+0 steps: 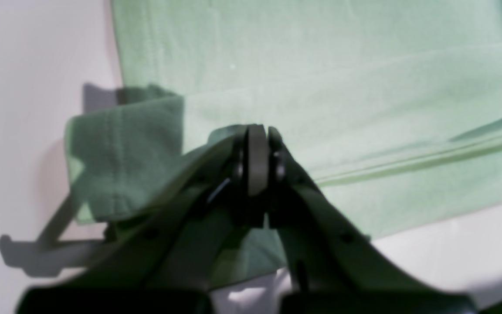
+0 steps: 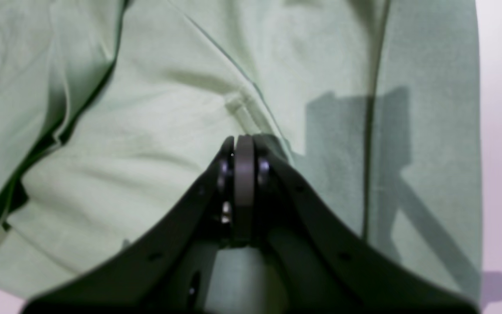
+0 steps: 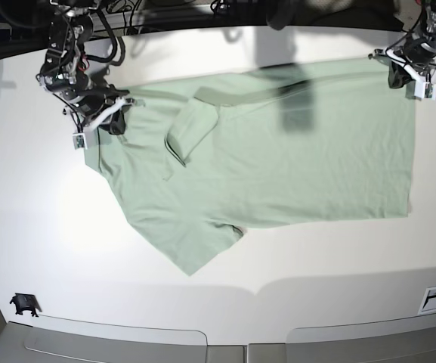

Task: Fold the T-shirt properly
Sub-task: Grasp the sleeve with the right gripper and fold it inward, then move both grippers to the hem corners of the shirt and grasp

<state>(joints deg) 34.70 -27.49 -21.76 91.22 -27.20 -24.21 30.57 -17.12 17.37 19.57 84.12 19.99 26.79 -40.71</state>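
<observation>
Base view | I see left gripper [image 3: 412, 73] clamped on the hem corner at 2 o'clock | right gripper [image 3: 103, 115] pinching the shoulder at 10 o'clock | T-shirt [image 3: 278, 159] lies flat on table [image 3: 202, 280], stretched for folding, I judge.

The whole T-shirt [image 3: 278, 151] on the white table [image 3: 225, 265] is seen from above, from well off, in the base view. Its far corner is viewed at close range in the left wrist view, past the left gripper [image 1: 257, 144]. Cloth beside the collar [image 3: 183, 132] is viewed closely over the right gripper [image 2: 243, 150]. Both spots are shared with the base view.
</observation>
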